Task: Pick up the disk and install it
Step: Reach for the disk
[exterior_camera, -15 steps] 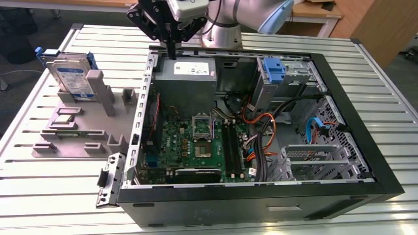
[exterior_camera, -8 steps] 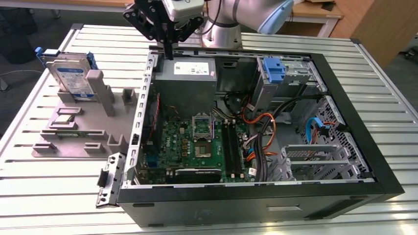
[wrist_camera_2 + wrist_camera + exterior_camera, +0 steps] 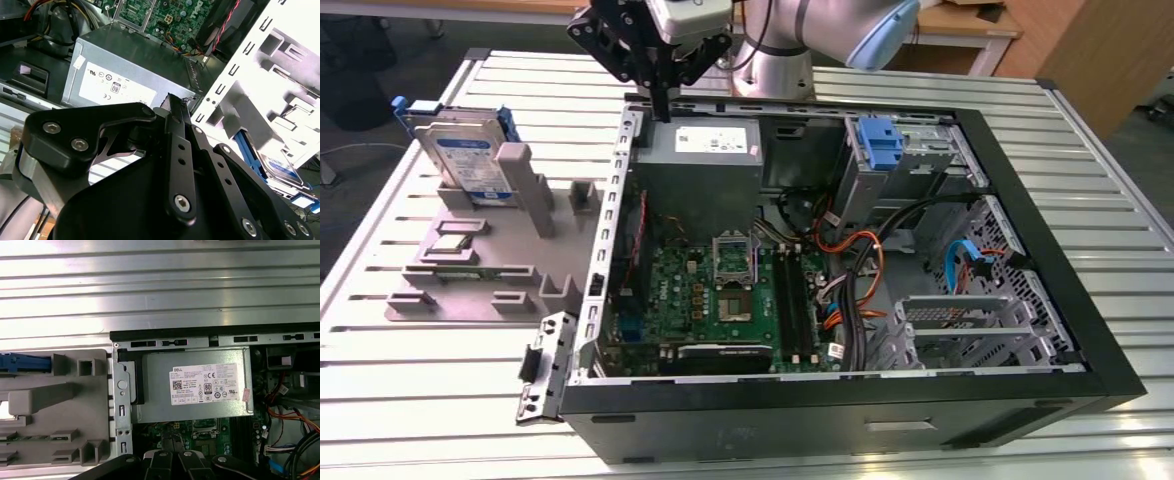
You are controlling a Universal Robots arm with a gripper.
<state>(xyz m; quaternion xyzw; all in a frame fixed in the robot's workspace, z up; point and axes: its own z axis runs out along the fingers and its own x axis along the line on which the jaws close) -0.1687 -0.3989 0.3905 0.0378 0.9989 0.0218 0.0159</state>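
Blue-framed disk [image 3: 464, 158]: one, upright beside the computer case [image 3: 854, 400], base hidden.
One gripper [image 3: 664, 108], fingers pressed together, empty, over the case's rim.

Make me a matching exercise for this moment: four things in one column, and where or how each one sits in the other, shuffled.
Things:
1. disk
2. claw
3. grey power supply
4. blue bracket

Places:
A. in a corner of the open case, white sticker facing up
B. standing on edge in the grey holder, outside the case
C. upright inside the case, at the exterior view's right of the power supply
D. above the case's edge, shut and empty

Pairs: 1-B, 2-D, 3-A, 4-C
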